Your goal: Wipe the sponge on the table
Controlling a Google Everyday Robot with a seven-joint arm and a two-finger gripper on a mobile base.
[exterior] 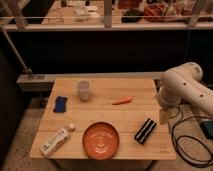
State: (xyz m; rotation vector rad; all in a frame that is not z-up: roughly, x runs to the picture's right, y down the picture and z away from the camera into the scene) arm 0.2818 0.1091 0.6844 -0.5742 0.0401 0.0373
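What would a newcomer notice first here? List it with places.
The bulky white robot arm looms at the right edge of the table, its end effector hanging just off that edge near the black ribbed block. The bright orange plate sits front and centre. The dark blue sponge lies far left.

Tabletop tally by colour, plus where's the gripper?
Blue: 1, the sponge
Orange: 2, plate, carrot
White: 2, cup, bottle
Black: 1, ribbed block
Total: 6
Gripper hangs at the right edge of the table, holding nothing.
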